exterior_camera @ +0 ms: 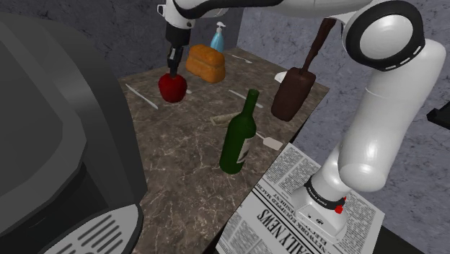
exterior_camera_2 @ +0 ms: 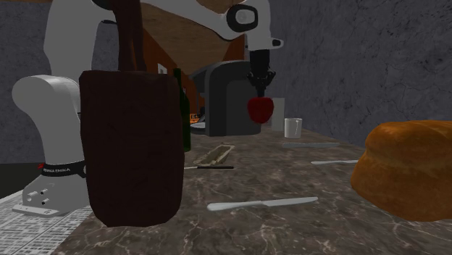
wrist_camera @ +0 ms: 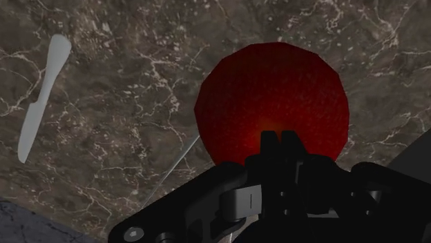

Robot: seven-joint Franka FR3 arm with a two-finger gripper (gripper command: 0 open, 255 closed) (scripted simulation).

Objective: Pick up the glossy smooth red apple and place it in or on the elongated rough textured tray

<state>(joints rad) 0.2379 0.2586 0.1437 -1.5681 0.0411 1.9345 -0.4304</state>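
So your end effector (wrist_camera: 280, 143) is pinching the top of the red apple (wrist_camera: 273, 90), fingers drawn almost together on it. In the second exterior view the apple is hanging clear of the counter (exterior_camera: 180, 169), so I'd say the pick is done and you're heading into the carry. It's gripping a glossy round fruit high up rather than around the middle, so I'd be taking the move slowly in case the apple swings or slips. The next move is getting it over to the long rough brownish tray (exterior_camera_2: 215, 154), which is lying flat well apart from the apple and near the green bottle (exterior_camera: 240, 137). That bottle is standing upright, so you're going to want height while crossing and a descent that's staying off its neck. The tray is narrow too, so I'd be centring over it before letting go. Around the apple, a bread loaf (exterior_camera: 205, 62) is sitting nearby, a pale utensil (wrist_camera: 41, 96) is lying flat, and a tall dark brown object (exterior_camera: 292, 92) is standing further along with a white mug (exterior_camera_2: 293, 127) and a knife (exterior_camera_2: 261, 204) on the surface. The counter is looking like dark veined marble, a big dark coffee machine (exterior_camera: 58, 144) is looming at the shoulder view's left, and rough grey walls (exterior_camera_2: 377, 58) are closing in behind.
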